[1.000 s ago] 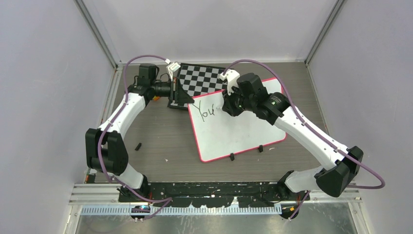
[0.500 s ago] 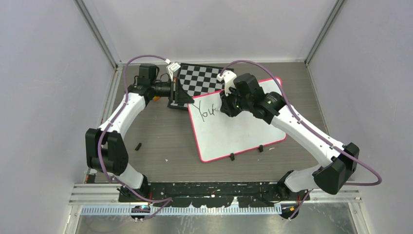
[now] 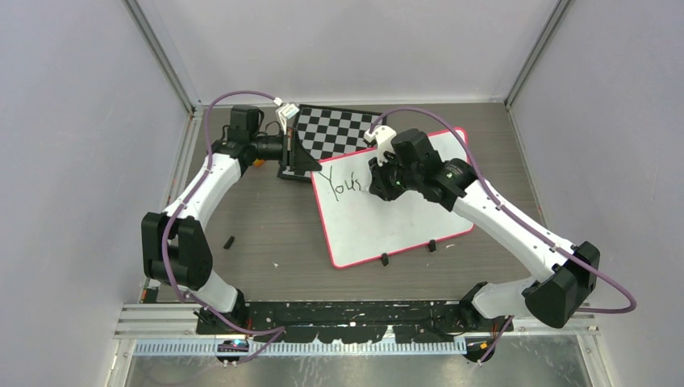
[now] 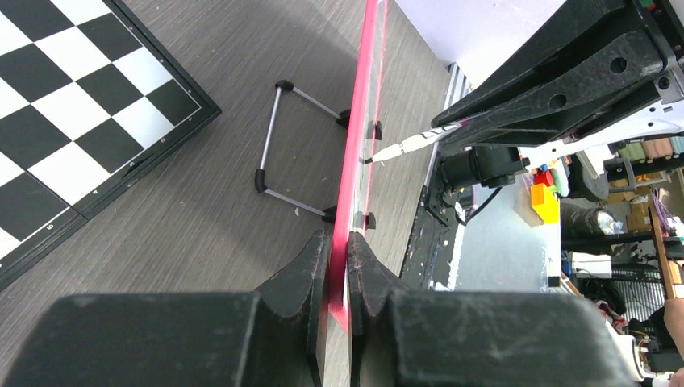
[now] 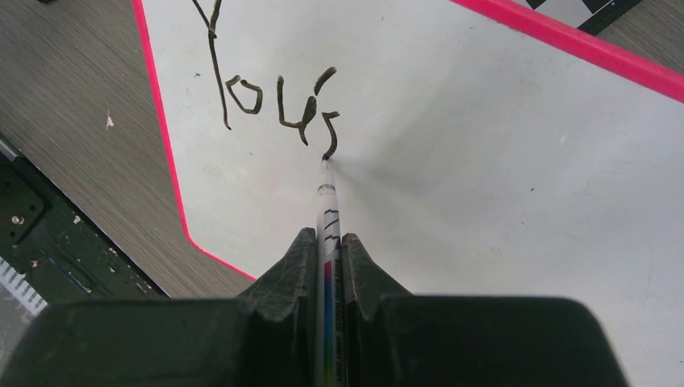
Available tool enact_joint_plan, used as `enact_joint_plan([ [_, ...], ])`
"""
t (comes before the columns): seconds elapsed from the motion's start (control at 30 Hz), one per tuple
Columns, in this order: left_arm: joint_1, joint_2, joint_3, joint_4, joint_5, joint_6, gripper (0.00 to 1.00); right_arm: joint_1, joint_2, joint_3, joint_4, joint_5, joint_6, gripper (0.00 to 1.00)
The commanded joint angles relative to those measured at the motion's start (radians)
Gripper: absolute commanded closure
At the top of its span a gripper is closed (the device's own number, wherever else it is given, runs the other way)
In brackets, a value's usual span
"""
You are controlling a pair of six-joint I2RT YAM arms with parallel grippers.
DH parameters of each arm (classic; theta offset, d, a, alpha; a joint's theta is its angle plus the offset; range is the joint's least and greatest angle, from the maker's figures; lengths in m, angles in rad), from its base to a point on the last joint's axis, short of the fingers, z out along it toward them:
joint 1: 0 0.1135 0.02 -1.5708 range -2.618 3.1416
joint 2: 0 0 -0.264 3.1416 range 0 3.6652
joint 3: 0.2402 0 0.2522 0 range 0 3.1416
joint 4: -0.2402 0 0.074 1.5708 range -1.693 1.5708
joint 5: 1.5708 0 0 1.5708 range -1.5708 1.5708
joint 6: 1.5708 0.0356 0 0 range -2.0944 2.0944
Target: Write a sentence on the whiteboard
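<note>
The whiteboard (image 3: 387,218) with its pink-red frame lies tilted on the table; it shows edge-on in the left wrist view (image 4: 360,121) and fills the right wrist view (image 5: 484,145). My left gripper (image 3: 300,161) is shut on its far left corner frame (image 4: 339,250). My right gripper (image 3: 376,184) is shut on a white marker (image 5: 327,226), tip touching the board. The sentence (image 5: 274,101) reads "You'" plus a fresh stroke below the apostrophe; it also shows in the top view (image 3: 342,185).
A black-and-white checkerboard (image 3: 335,133) lies behind the whiteboard, also in the left wrist view (image 4: 72,105). Two black clips (image 3: 407,251) sit on the board's near edge. A small black piece (image 3: 229,241) lies on the table at left. A wire stand (image 4: 282,145) props the board.
My right gripper drew back toward the near side with the marker and added a new stroke after "You". The left arm has not moved.
</note>
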Motion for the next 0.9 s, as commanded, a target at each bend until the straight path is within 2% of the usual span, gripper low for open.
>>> enact_joint_plan([
  [0.0, -0.037, 0.007, 0.007, -0.049, -0.001, 0.006, 1.0, -0.006, -0.009, 0.008, 0.023, -0.011, 0.016, 1.0],
  [0.53, -0.037, 0.01, 0.008, -0.053, 0.0, 0.008, 1.0, -0.076, 0.008, 0.088, 0.026, 0.005, -0.003, 1.0],
  [0.87, -0.037, 0.009, 0.01, -0.054, 0.005, 0.008, 1.0, -0.077, -0.047, 0.085, -0.008, -0.106, 0.006, 1.0],
])
